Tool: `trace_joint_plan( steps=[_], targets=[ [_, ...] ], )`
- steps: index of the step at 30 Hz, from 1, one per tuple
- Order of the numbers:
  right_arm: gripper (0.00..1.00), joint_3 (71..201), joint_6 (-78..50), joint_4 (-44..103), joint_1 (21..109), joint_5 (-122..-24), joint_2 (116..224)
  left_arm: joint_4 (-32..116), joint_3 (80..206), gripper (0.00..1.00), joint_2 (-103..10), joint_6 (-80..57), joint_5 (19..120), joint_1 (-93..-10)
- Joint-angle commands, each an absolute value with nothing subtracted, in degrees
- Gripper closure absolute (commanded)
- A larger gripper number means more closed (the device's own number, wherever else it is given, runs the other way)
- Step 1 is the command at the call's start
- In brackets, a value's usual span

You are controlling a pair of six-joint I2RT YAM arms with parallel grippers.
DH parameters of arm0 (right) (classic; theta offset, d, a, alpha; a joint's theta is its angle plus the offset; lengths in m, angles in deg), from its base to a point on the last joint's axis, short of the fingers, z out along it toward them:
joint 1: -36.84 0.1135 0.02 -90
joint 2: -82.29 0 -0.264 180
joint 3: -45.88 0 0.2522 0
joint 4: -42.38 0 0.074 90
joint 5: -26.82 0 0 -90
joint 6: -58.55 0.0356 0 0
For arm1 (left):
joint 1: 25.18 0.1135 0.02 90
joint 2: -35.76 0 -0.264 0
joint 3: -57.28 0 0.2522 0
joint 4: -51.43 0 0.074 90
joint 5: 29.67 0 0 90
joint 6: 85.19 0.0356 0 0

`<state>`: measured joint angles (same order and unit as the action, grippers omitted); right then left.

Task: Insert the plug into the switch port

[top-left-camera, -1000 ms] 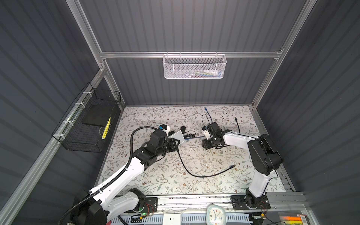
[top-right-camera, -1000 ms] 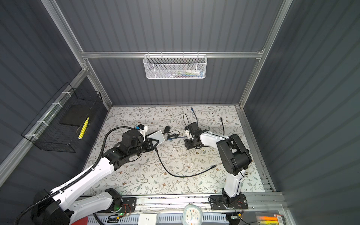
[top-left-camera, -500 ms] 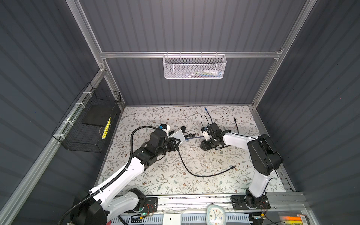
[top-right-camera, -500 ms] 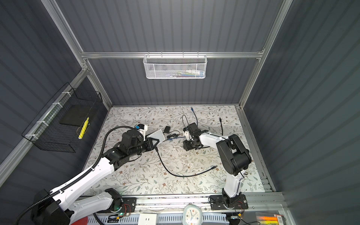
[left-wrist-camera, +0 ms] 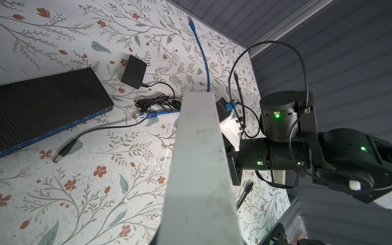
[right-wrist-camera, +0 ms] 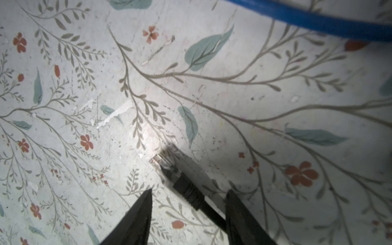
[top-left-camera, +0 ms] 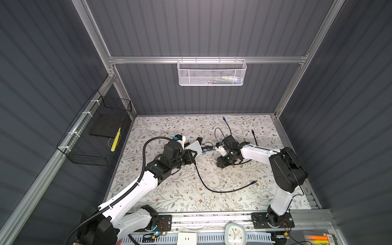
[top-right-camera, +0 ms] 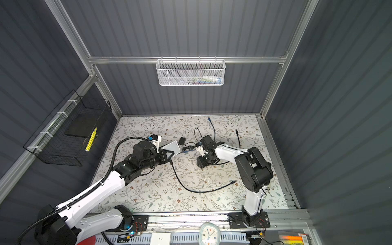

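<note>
Right tool (right-wrist-camera: 189, 190) straddles plug (right-wrist-camera: 167, 165) lengthwise; its clear tip points away.

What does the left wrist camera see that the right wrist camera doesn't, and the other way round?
Only the left wrist view shows the black switch, a power adapter, a barrel plug, a pale slab across the middle and the right arm. Only the right wrist view shows a black-booted plug lying between the right gripper's open fingertips. Both show the flowered mat and the blue cable.
</note>
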<state>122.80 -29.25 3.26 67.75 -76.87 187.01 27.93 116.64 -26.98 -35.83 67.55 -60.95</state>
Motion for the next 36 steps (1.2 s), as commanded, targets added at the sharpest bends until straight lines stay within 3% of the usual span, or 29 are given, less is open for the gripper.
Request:
trace_joint_plan(
  steps=[1, 12, 27, 36],
  targets=[
    [0.42, 125.2, -31.4, -2.3, 68.0, -74.2, 187.8, 30.6, 116.1, 1.0, -27.1, -36.2, 69.0, -60.5],
    [0.4, 127.3, -35.5, -3.6, 68.7, -72.9, 188.7, 31.6, 115.4, 1.0, -26.9, -37.5, 69.9, -60.5],
    [0.48, 131.3, -39.5, -7.6, 71.1, -70.0, 194.2, 27.3, 116.2, 1.0, -22.1, -36.7, 66.2, -60.3],
    [0.47, 129.4, -39.8, -9.2, 71.1, -69.2, 192.8, 27.0, 115.8, 1.0, -22.0, -36.4, 66.1, -59.7]
  ],
)
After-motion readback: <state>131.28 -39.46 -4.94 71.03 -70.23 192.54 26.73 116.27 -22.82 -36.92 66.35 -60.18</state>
